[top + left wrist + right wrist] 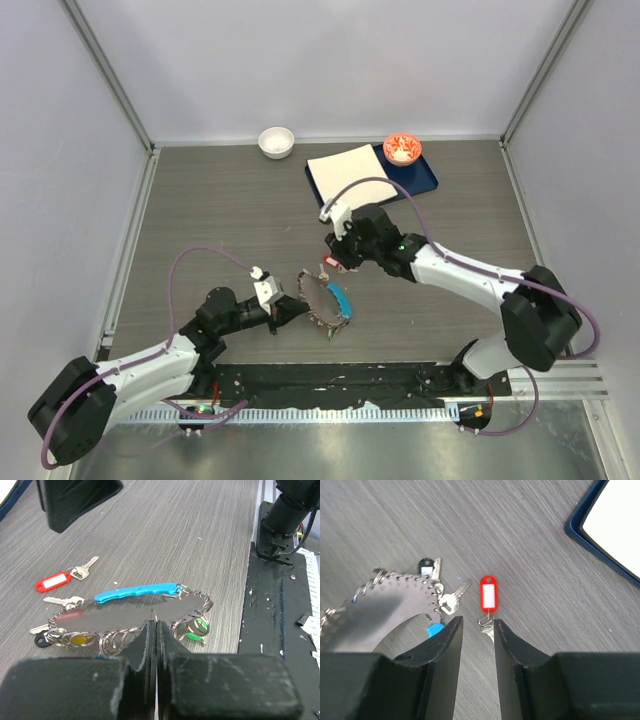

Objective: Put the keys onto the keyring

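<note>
The keyring is held up off the table mid-front: a grey metal crescent edged with small wire loops, with a light blue plastic piece. In the left wrist view the keyring carries green, yellow and black keys. My left gripper is shut on a small loop at its near edge. A red-tagged key lies loose beside the keyring, also seen from the left wrist. My right gripper is part open well above it, the key's metal end below the fingertips.
A blue tray with a white sheet and a small red bowl sits at the back right. A white bowl stands at the back. A black mat runs along the near edge.
</note>
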You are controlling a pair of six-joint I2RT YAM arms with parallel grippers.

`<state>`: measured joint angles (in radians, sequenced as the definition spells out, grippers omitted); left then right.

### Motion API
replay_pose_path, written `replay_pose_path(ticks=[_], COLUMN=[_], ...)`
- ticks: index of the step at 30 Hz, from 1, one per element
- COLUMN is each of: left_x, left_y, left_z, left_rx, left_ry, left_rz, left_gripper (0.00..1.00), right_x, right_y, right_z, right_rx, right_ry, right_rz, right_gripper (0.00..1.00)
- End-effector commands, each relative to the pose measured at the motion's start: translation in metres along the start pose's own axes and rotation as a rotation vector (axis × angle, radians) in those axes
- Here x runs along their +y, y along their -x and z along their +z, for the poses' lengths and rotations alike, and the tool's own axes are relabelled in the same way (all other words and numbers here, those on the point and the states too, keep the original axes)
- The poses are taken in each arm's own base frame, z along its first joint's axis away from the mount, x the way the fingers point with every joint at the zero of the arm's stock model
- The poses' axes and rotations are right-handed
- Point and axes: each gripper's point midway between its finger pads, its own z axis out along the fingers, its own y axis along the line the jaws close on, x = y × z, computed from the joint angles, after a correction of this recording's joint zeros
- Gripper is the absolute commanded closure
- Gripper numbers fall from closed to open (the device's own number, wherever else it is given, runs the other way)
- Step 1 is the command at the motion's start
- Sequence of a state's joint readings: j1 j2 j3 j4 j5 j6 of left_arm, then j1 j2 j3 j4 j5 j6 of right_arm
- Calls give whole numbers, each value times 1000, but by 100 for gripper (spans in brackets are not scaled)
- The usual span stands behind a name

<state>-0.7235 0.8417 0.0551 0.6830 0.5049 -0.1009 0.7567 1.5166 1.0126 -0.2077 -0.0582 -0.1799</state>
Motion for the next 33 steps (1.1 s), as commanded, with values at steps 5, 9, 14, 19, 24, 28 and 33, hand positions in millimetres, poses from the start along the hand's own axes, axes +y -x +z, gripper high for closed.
replay_pose_path(ticks=[5,9,14,19,24,28,33], left_x=[1,-2,-2,-3,-1,3,5], left_y=[30,34,36,41,46,48,50], left_z=[2,1,1,1,2,1,0], left_rx=[-108,-131,-147,-167,-184,-197,-207], left_ry=[-1,-16,-17,-20,-13,17,34], left_rz=[75,87,96,97,96,94,96], left_gripper=[100,100,100,100,100,100,100], right_x=[58,80,98,111,114,115,119], right_y=[13,22,19,17,11,9,6], right_z=[-23,-36,-43,-49,-49,-50,-53], right_rx=[-405,-531,-573,-589,-579,-574,-569], right_ry=[308,423,536,616,636,644,666], right_rz=[-106,-156,-169,-173,-166,-165,-168], right_gripper=[64,66,68,71,71,71,71])
